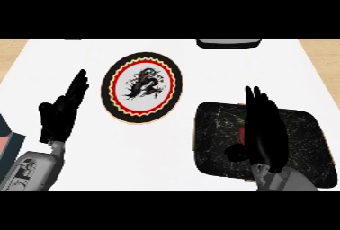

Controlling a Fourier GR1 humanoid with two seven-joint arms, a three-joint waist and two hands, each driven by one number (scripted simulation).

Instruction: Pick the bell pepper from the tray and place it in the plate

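Head view shows no readable writing; the plate (pixel 141 86) carries only a black dragon-like drawing on white, with a red and yellow ring and a black rim. It lies on the white surface (pixel 100 161), apart from the dark marbled tray (pixel 302 134) at the right. The right hand (pixel 264 130) hangs over the tray with fingers straight and together, holding nothing. Only a small red edge of the bell pepper (pixel 243 133) shows beside this hand, on the tray. The left hand (pixel 61 110) rests open at the left, fingers up.
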